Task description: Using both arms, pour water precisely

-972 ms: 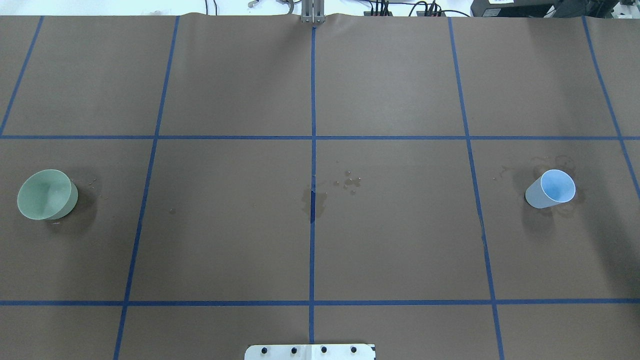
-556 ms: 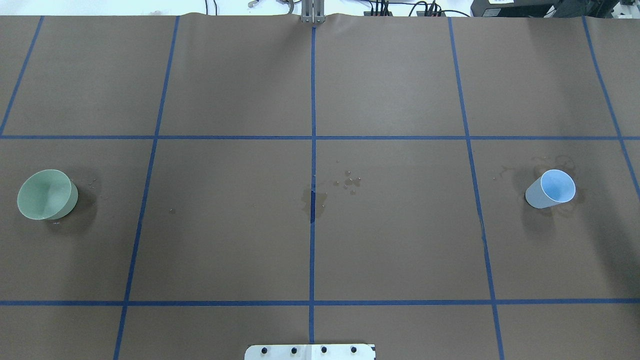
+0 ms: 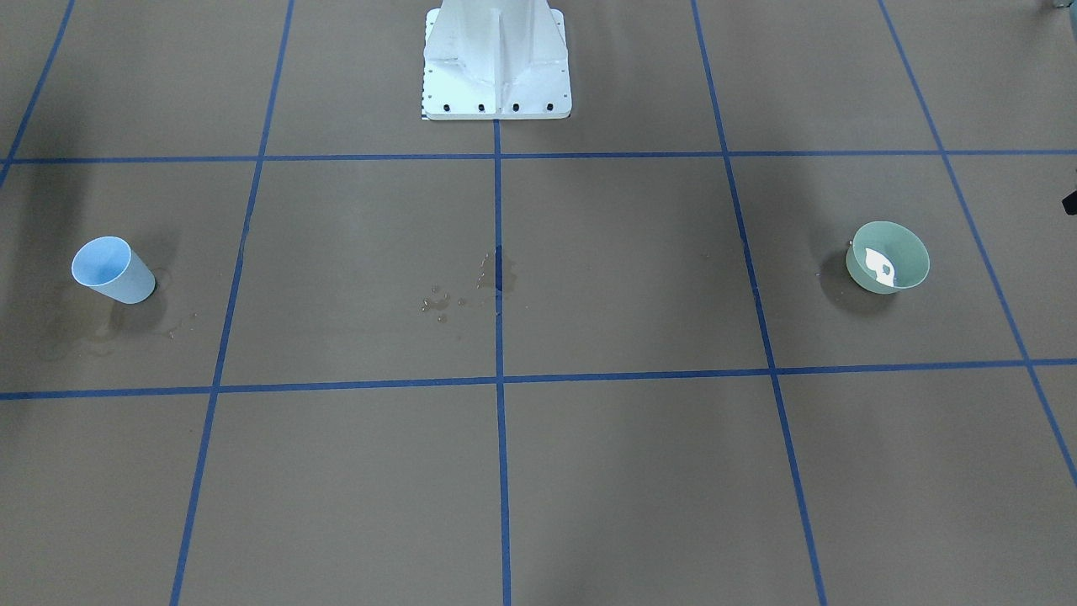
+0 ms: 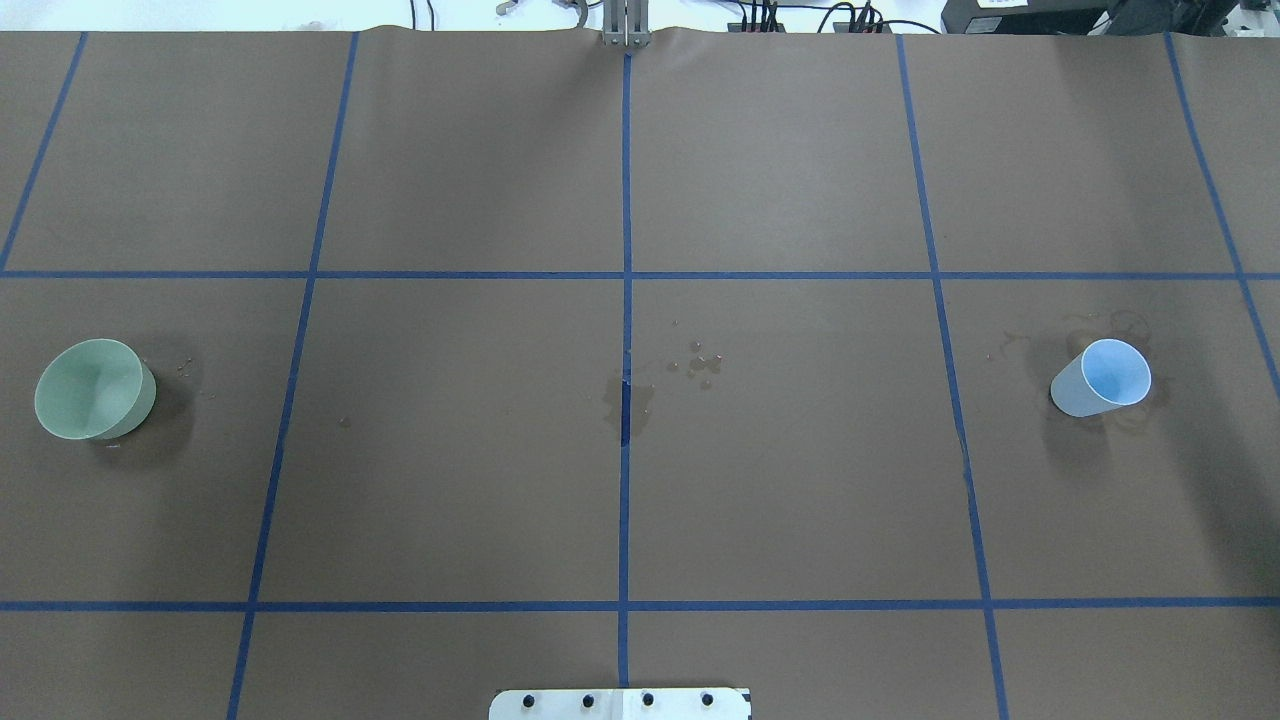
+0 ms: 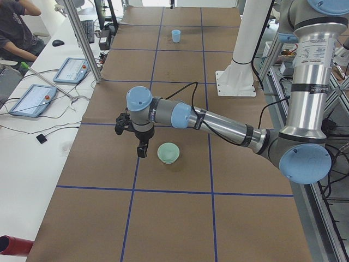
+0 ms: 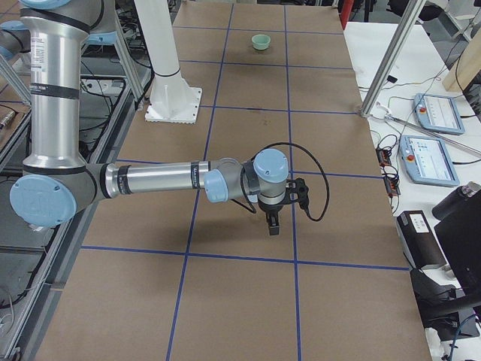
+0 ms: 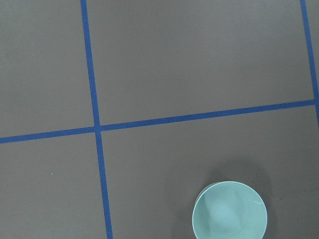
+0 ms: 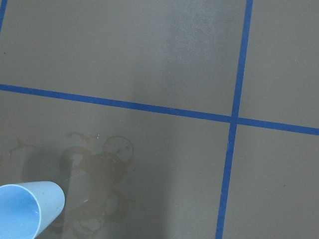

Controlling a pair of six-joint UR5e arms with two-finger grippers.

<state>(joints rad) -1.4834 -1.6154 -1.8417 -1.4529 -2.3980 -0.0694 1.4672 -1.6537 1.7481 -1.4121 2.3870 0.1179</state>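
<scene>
Brown table [image 4: 800, 150] gridded with blue tape [image 4: 626, 200], white side bench [image 5: 27, 180], aluminium post [image 5: 82, 41], seated person [image 5: 13, 27].

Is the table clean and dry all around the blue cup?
No, the right wrist view shows dark watermarks spread over the brown paper right beside the blue cup.

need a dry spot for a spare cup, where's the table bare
The far row of squares, beyond the cross tape line, is bare. Between the green bowl and the droplets, and between those and the blue cup, it is open. Wet at centre; stains ring the cup.
</scene>
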